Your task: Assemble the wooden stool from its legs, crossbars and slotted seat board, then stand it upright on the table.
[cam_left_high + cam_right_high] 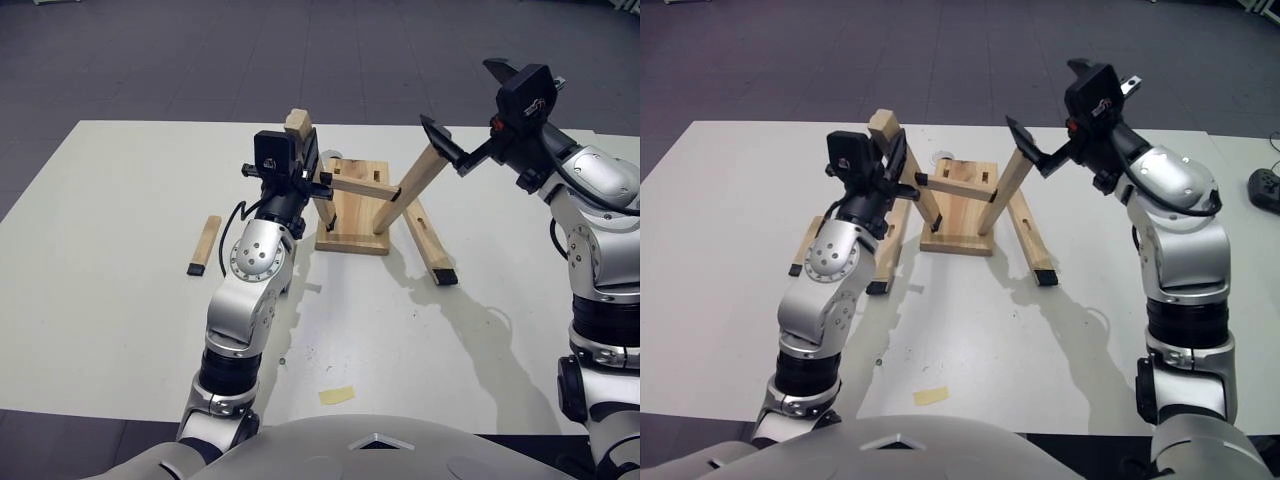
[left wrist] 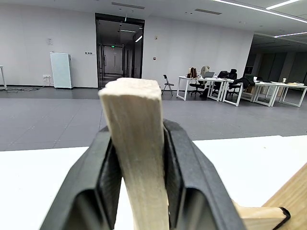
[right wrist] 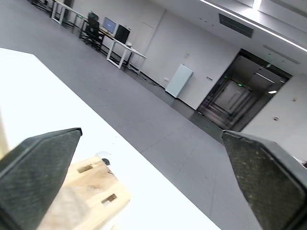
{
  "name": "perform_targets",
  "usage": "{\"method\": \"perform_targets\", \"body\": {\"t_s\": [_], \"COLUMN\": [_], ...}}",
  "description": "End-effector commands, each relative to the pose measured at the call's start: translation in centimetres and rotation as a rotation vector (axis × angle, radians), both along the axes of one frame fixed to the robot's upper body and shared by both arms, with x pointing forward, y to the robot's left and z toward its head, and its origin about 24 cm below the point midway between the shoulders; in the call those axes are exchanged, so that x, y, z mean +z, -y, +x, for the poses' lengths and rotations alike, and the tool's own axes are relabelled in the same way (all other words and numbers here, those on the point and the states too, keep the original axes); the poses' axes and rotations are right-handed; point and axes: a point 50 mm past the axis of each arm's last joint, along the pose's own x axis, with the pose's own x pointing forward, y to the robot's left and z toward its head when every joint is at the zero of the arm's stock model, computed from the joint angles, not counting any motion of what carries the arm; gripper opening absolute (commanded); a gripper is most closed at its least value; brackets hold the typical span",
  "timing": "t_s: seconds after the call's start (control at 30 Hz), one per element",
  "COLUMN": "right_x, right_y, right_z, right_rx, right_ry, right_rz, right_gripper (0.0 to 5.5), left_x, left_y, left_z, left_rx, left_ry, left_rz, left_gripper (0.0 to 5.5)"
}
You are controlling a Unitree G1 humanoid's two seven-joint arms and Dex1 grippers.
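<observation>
Pale wood is half-built near the far edge of the tabletop (image 1: 120,330). The seat board (image 1: 350,222) is laid flat by the middle of that edge, and two legs are seen rising from it. The gripped leg (image 1: 297,124) is clamped just below its top by the left hand (image 1: 303,155), whose fingers are pressed shut on two opposite faces, as the left wrist view confirms. The tilted leg (image 1: 420,182) is leaned out towards the right edge, and a crossbar (image 1: 362,187) is bridged between the two legs.

The right hand (image 1: 455,92) is held spread wide with nothing between its fingers. Its lower finger is placed just beside the top of the tilted leg, but contact cannot be told from these views.

So roughly half the frame is judged to be up: two legs and one crossbar. Whether the joints are fully seated cannot be made out.

Plenty is left. A loose leg (image 1: 430,243) is lying on the tabletop just beside the seat board on its right-edge side, with its black foot pointed towards the near edge. A shorter piece (image 1: 205,243) is lying well apart towards the left edge. One more piece (image 1: 892,235) is partly hidden behind the left arm. These parts are yet to be fitted, and the stool is yet to be turned over and stood upright.
</observation>
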Motion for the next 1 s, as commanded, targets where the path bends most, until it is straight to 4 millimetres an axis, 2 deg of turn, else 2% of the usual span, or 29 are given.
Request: {"method": "perform_targets", "body": {"t_s": [0.03,0.2,0.3,0.43,0.5,0.6,0.7,0.87,1.0], "right_x": [-2.2,-1.9,0.5,4.6,6.5,7.7,7.2,3.9,1.6], "right_y": [-0.9,-1.4,-1.4,-1.9,-3.4,-5.9,-7.9,-10.4,-11.3], "right_z": [-0.3,-0.2,0.0,-0.3,-1.0,-1.6,-1.8,-2.2,-2.1], "right_rx": [0.055,0.059,0.064,0.08,0.112,0.127,0.088,0.064,0.012], "right_ry": [-0.115,-0.081,0.017,0.159,0.221,0.264,0.323,0.279,0.291], "right_rz": [0.0,0.024,0.128,0.27,0.333,0.346,0.162,0.014,-0.103], "right_gripper": [5.4,5.4,5.4,5.4,5.4,5.4,5.4,5.4,5.4], "left_x": [-4.4,-5.2,-5.9,-5.7,-5.6,-5.4,-5.1,-4.7,-5.0], "left_y": [0.0,0.3,-0.2,-0.7,-0.9,-1.0,-1.0,-1.3,-1.2], "left_z": [-0.1,-0.2,-0.2,-0.1,0.0,0.1,0.1,0.0,-0.2], "left_rx": [0.0,-0.044,-0.023,0.004,0.017,0.028,0.039,0.086,0.092], "left_ry": [-0.222,-0.256,-0.28,-0.275,-0.271,-0.261,-0.243,-0.217,-0.225], "left_rz": [0.141,0.197,0.221,0.213,0.205,0.201,0.194,0.151,0.148], "left_gripper": [1.05,1.05,1.06,1.06,1.06,1.06,1.06,1.06,1.06]}}
